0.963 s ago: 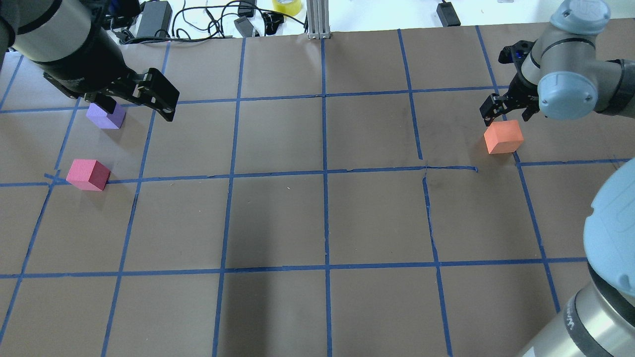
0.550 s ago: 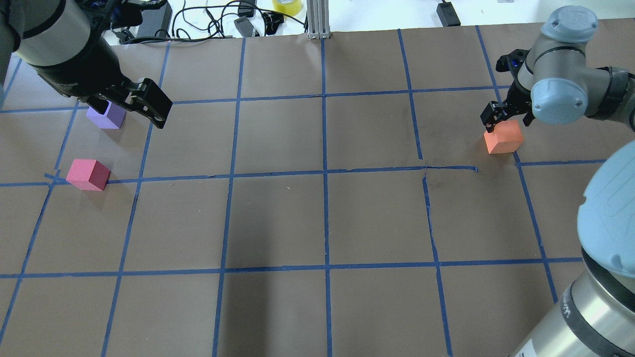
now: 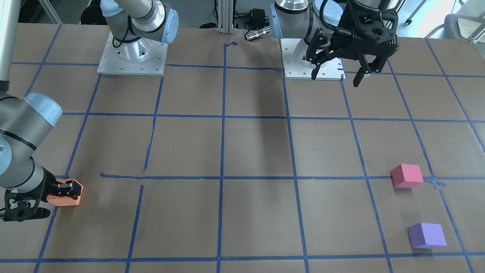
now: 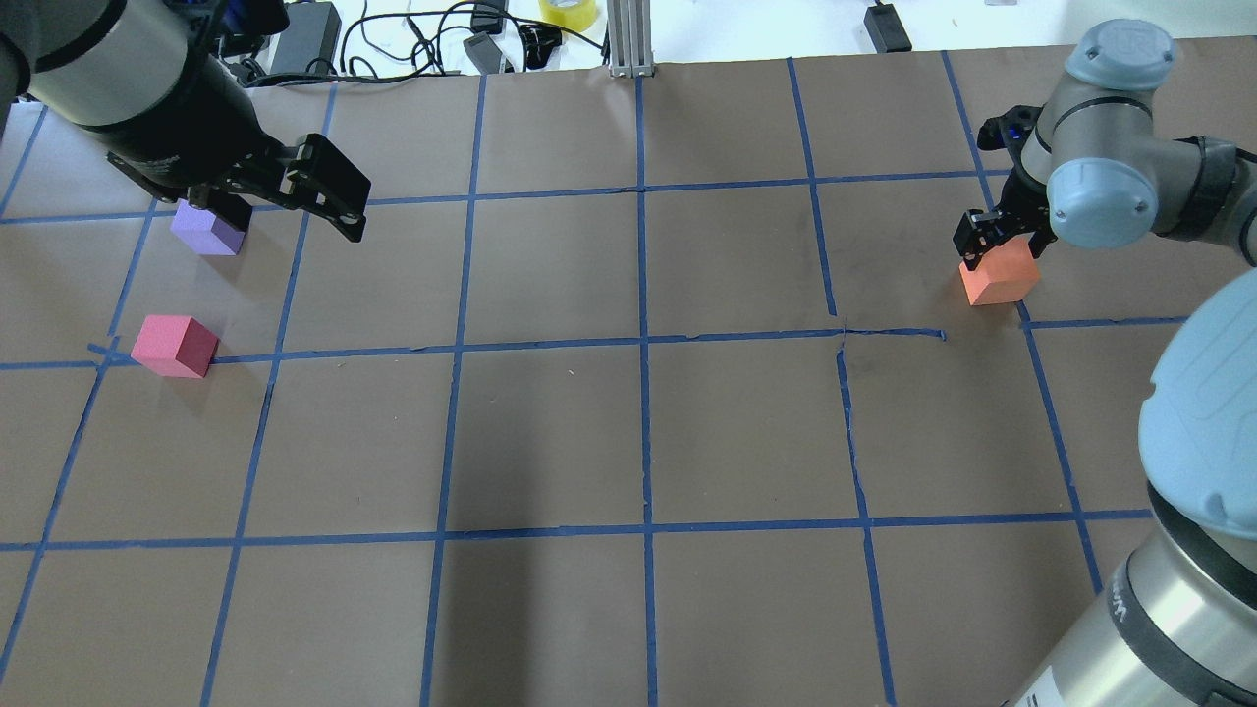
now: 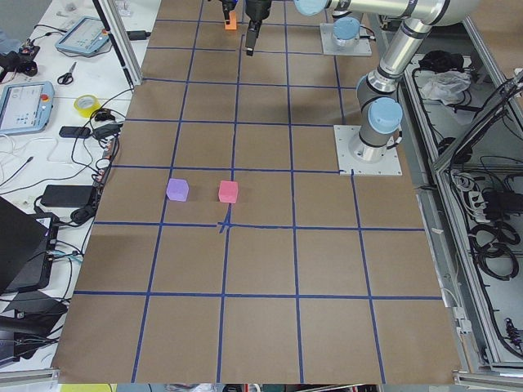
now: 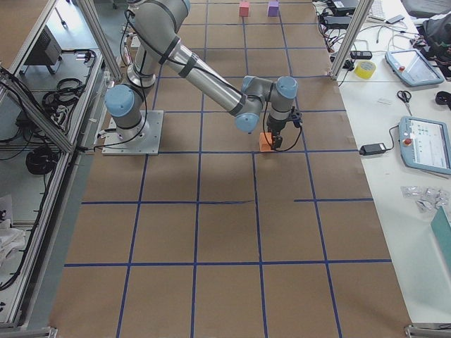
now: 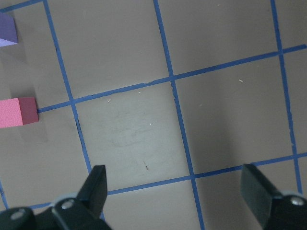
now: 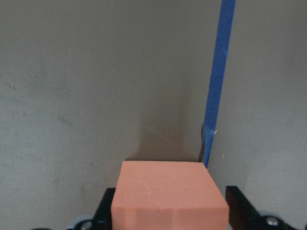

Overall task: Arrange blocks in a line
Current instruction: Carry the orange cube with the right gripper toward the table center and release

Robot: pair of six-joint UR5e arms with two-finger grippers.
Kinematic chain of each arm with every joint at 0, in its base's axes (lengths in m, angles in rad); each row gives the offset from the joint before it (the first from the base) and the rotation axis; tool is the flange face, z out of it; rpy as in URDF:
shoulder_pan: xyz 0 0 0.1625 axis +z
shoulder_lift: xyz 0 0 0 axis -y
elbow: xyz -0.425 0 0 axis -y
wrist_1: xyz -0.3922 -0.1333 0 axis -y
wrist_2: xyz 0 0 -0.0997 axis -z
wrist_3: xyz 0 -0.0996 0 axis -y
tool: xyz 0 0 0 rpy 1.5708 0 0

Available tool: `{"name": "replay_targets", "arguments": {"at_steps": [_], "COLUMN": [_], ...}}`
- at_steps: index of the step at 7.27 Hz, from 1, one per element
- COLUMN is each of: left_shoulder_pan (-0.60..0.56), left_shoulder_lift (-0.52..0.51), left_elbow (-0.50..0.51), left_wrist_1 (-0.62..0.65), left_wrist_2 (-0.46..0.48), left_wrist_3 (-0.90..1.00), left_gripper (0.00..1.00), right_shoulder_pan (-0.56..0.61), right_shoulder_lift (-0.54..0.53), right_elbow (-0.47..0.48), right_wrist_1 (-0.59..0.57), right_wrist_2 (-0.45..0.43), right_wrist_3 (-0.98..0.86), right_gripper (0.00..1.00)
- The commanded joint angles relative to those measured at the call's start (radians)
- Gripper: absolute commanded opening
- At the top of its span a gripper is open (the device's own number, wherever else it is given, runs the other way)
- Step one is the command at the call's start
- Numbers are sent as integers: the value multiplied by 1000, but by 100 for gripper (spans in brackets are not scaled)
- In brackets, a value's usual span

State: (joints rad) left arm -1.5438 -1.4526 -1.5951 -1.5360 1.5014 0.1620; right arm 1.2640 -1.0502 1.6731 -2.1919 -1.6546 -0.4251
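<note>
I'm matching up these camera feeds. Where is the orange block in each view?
Front-facing: orange block, lower left.
Overhead: block at right, upper half.
Exterior left: block at top edge, left of centre.
Exterior right: block just above centre.
Left wrist: not in it.
Right wrist: block at bottom centre.
Shared landmark: the right gripper straddling it.

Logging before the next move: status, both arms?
Left gripper open, empty, hovering. Right gripper straddling orange block, grip unconfirmed. Pink block, purple block untouched. Only tape lines between blocks.
</note>
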Motion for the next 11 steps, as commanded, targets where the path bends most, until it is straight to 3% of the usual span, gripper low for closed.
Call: {"name": "replay_targets", "arguments": {"at_steps": [1,2,4,6,11], "left_shoulder_pan": [-5,-10,-10,-10,-10], "left_shoulder_lift": [-6,-17,-14,-9,-5], "left_elbow": [-12,-13,-13,-13,-13], "left_wrist_1": [-6,-6,-6,-4,-9], "left_wrist_2": [-46,-49,-67,-60,-54], "left_wrist_3": [-77,-107,-107,-104,-90], "left_gripper": [100,100,100,100,100], "right_shoulder_pan": [0,3,23,124,495], "right_shoulder_lift": [-2,-14,-71,-93,-19], "right_elbow": [-1,-10,-18,-36,-185], "right_wrist_1": [15,49,66,64,89], "right_wrist_2": [7,10,13,16,51], "right_wrist_3": [0,0,14,113,661], "right_gripper": [25,1,0,0,2]}}
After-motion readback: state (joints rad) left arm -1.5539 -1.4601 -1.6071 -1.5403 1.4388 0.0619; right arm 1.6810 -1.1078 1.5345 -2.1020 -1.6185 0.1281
